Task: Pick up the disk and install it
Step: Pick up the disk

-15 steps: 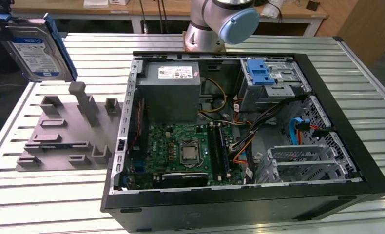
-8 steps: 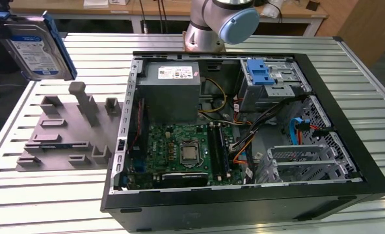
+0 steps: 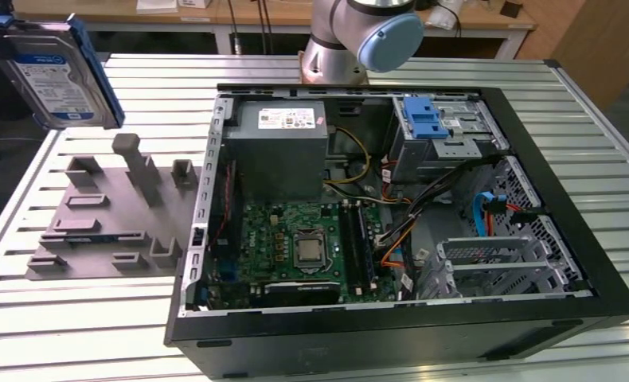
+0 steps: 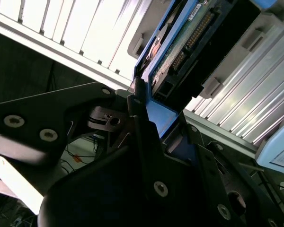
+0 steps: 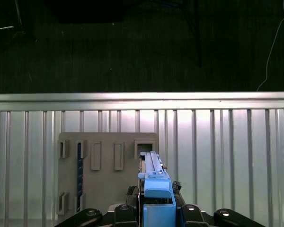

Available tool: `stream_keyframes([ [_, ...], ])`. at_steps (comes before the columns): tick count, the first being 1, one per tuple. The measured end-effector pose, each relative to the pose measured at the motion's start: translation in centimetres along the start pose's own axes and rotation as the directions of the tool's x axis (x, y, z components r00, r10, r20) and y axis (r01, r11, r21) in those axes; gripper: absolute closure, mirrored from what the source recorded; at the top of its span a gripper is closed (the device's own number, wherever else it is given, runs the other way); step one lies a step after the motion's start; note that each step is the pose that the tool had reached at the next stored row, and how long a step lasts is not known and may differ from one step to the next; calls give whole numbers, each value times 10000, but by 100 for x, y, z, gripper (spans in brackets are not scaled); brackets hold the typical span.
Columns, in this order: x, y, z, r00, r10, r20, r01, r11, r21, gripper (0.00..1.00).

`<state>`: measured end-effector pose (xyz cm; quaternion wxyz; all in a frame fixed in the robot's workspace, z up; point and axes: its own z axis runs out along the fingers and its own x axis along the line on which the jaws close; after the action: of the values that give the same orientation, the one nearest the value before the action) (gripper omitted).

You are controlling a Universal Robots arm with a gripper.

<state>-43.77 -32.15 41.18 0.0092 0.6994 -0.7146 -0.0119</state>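
So the flat silver-grey metal disk with blue plastic rails (image 3: 60, 76) hangs on edge high at the exterior view's left, above the grey moulded holder plate (image 3: 102, 215). I'd guess it's stiff, dense and shock-sensitive, so grab it by the rails. The black gripper (image 4: 161, 120) is clamped across one railed end, with the wrist raised well clear of the open black computer case (image 3: 400, 318).

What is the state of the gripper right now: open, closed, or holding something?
The gripper: part open, holding the disk in the air.
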Motion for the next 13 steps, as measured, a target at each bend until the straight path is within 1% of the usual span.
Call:
stream_keyframes([
  [13,-2,3,-107,10000,0,0,0,10000,1,64],
])
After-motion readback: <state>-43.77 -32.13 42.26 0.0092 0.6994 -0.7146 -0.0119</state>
